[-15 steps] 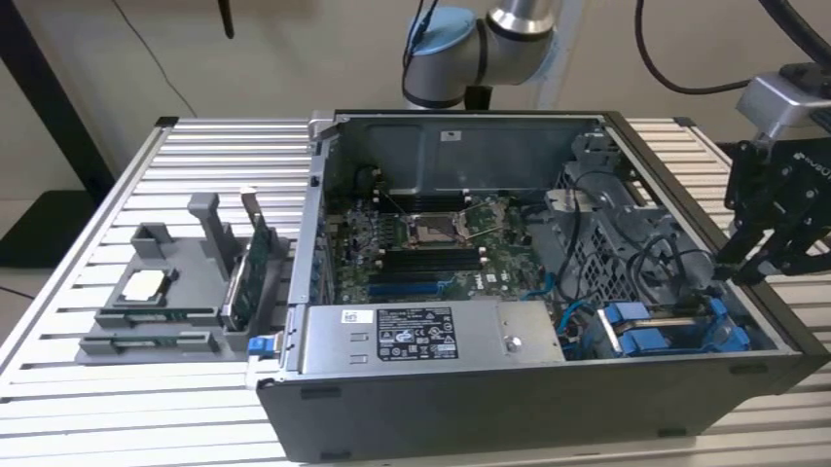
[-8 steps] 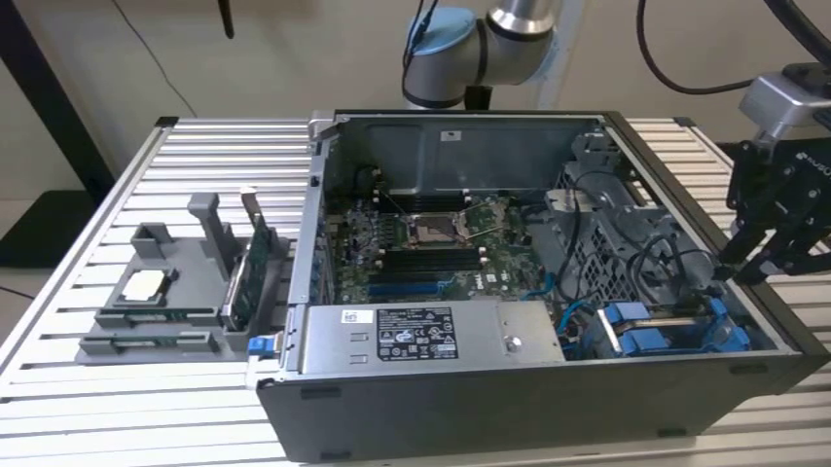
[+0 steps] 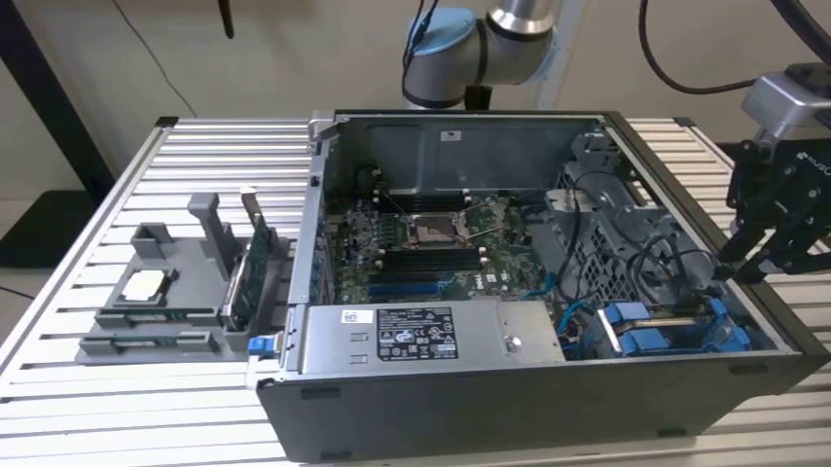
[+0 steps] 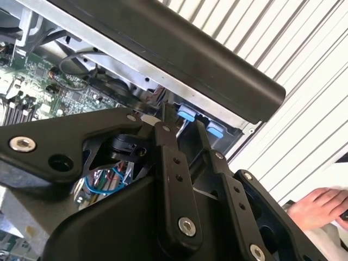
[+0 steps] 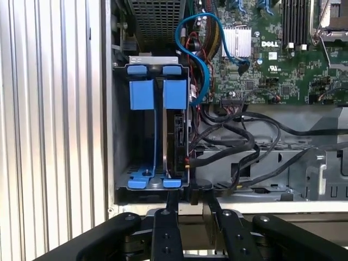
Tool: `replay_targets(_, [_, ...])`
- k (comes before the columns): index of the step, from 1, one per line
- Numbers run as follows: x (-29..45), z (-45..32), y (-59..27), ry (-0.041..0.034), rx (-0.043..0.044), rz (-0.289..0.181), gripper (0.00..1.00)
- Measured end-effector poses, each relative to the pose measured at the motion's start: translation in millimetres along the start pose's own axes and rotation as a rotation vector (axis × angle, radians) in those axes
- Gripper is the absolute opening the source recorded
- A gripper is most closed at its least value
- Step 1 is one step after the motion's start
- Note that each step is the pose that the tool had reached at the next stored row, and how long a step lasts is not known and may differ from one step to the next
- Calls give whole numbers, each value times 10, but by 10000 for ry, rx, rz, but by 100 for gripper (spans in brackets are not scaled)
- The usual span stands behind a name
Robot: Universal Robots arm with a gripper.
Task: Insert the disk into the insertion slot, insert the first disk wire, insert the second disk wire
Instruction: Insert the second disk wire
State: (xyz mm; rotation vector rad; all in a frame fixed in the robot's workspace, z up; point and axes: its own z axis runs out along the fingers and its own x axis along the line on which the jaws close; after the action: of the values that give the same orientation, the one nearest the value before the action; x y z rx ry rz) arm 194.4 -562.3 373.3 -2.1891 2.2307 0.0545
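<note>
Jaws apart and empty, my gripper [image 5: 189, 204] faces the insertion slot [image 5: 122, 147], the seated disk [image 5: 176, 142] running lengthwise straight ahead.

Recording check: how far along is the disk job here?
The disk already looks seated in the insertion slot. The gripper hovers at the bay's edge, jaws apart, holding nothing. Whether either wire is plugged into the disk I cannot tell; the blue cable ends near it.

The disk [image 5: 177, 138] sits inside the insertion slot [image 5: 123, 142], jaws parted just outside.
</note>
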Motion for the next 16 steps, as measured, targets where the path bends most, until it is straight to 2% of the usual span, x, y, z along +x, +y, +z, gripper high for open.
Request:
replay_targets(9, [1,34,0,-24,-435,211,33])
replay_targets(11, [1,37,0,-27,-475,227,33])
replay_targets(16, [1,39,-4,-28,-483,226,33])
